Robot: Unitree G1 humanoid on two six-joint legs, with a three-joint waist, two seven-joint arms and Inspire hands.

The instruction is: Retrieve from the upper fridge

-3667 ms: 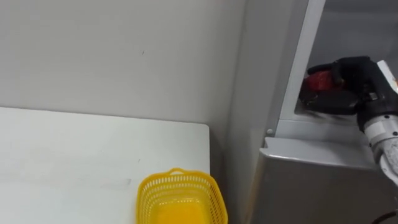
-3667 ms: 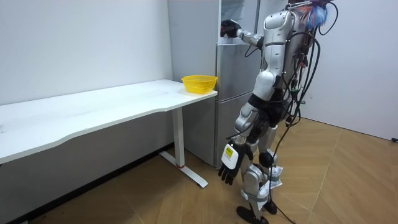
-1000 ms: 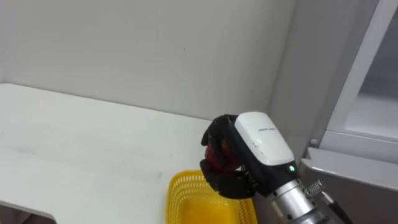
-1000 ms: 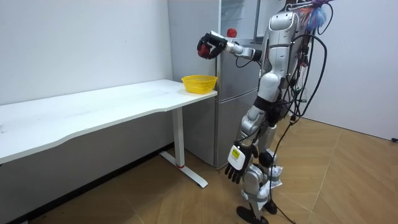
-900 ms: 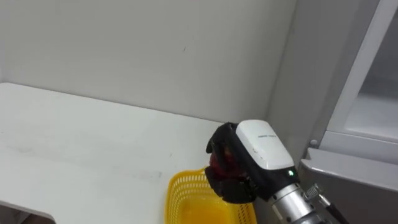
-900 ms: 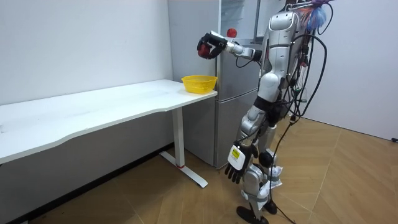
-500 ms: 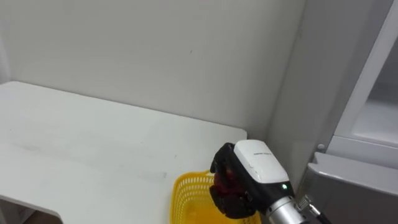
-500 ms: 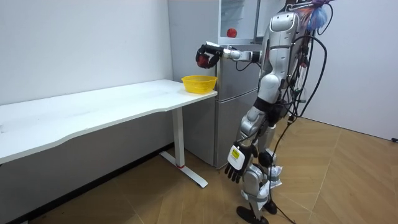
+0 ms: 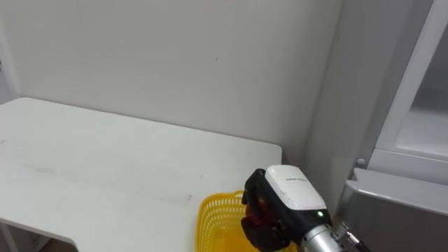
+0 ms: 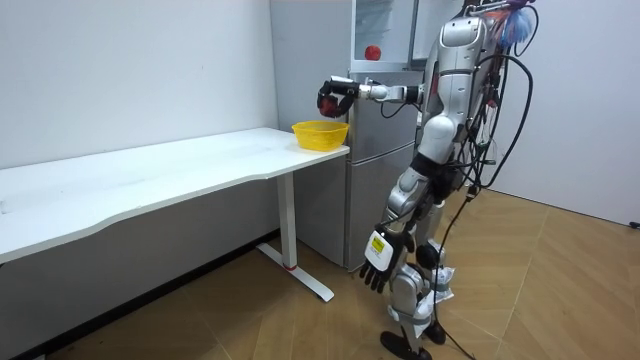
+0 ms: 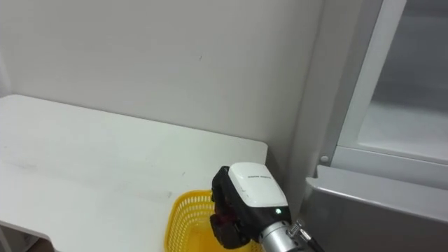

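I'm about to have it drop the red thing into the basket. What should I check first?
1. Grip: right hand curled round the red object: ok.
2. Position: hand above the yellow basket, over its fridge-side part: ok.
3. Basket fully on the table: ok.
4. Basket inside free: cannot tell, hand covers part.
5. Idle left hand hangs away from the table: ok.
6. Emptied upper fridge: not ok, a second red object sits inside.

Silver-grey body, black cables at back; right hand (image 9: 280, 204) black, white back plate, green light
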